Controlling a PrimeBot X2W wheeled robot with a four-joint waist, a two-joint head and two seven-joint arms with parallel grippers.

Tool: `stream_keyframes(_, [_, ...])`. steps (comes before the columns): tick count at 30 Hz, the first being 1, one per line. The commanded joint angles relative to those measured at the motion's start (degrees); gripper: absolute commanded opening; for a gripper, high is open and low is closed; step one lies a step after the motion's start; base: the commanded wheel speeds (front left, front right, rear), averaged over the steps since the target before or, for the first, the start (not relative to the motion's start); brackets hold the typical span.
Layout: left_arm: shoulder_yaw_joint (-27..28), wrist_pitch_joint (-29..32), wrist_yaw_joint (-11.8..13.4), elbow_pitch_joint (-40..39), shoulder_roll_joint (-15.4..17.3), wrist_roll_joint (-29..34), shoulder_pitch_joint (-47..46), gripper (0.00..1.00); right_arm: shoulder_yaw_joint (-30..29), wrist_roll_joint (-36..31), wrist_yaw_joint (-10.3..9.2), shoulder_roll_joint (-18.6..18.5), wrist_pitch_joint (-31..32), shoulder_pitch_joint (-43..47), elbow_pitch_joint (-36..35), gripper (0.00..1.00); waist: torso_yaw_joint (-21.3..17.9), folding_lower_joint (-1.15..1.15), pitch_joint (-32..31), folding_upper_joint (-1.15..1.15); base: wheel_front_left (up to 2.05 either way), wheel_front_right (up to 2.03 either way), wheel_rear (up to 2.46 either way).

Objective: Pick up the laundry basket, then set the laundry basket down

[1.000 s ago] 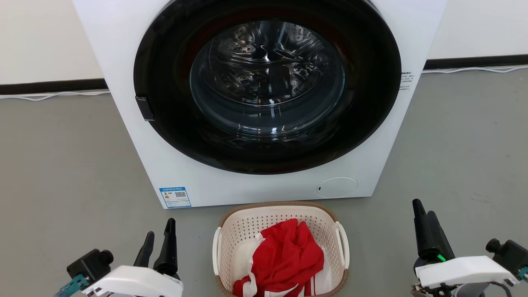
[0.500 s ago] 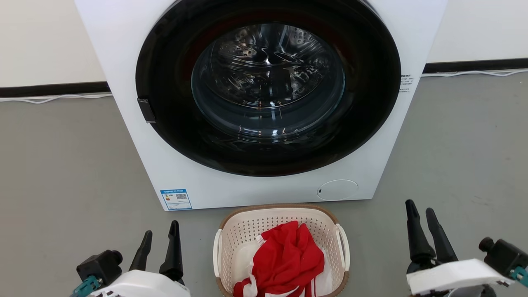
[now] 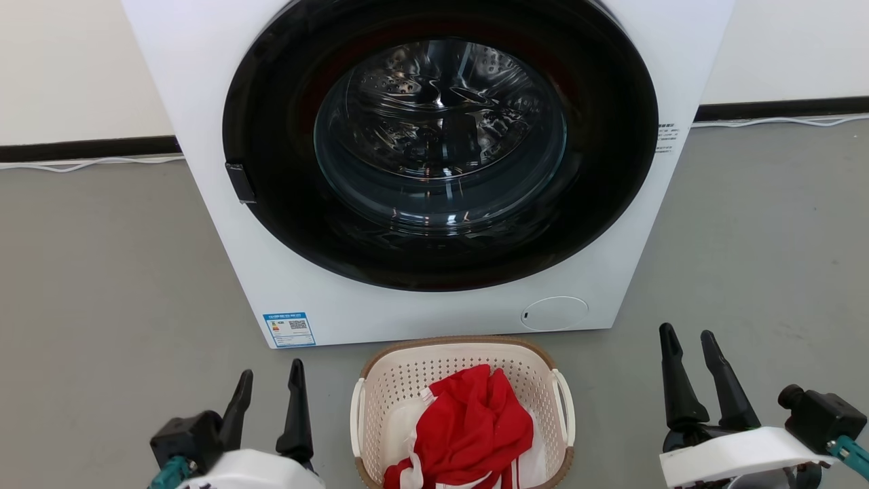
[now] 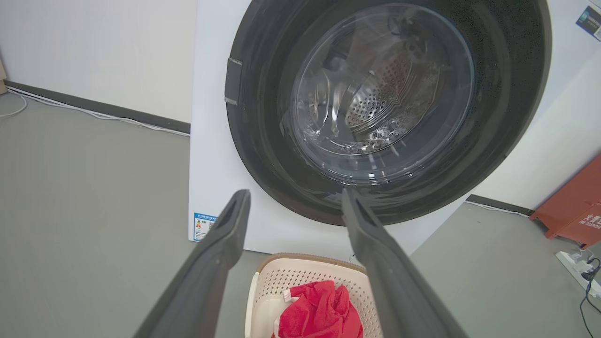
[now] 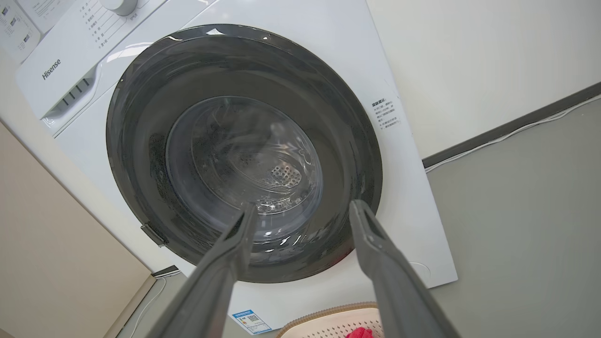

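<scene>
The cream perforated laundry basket [image 3: 461, 367] with a brown rim and white side handles sits on the grey floor just in front of the washing machine, holding red and white clothing [image 3: 472, 424]. My left gripper [image 3: 270, 372] hovers open to the basket's left, apart from it. On the other side, my right gripper [image 3: 686, 333] is open too, further from the basket. From the left wrist, the basket [image 4: 300, 274] lies below and between my spread fingers [image 4: 220, 244]. Its rim [image 5: 328, 315] peeks in at the bottom of the right wrist view.
The large white washing machine [image 3: 434, 170] with its round dark glass door shut stands directly behind the basket. Grey floor [image 3: 102, 272] spreads to both sides. A wall with a dark skirting and a white cable [image 3: 88, 159] runs behind. A red object [image 4: 573, 206] and a power strip lie far right.
My left gripper has moved right, nearer the basket. The right gripper's fingers have moved slightly left and up the picture. The basket has stayed put.
</scene>
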Motion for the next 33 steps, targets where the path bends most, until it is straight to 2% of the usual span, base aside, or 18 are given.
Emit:
stream_keyframes(1, [0.7,-1.0,1.0,-2.2,0.5,2.6,-0.6,1.0,1.5,-2.7,0.31,-0.7,-1.2,-1.0,-2.2,1.0,0.0,0.0,0.0,0.0,0.0,0.0,0.0])
stream_keyframes(33, [-2.5,-6.4,4.5,-5.5,0.0,24.8,0.9,1.0,3.5,-24.9,0.43,-0.8,-6.5,-0.3,-3.7,1.0,0.2,0.0,-0.3,0.0,0.0,0.0,0.0])
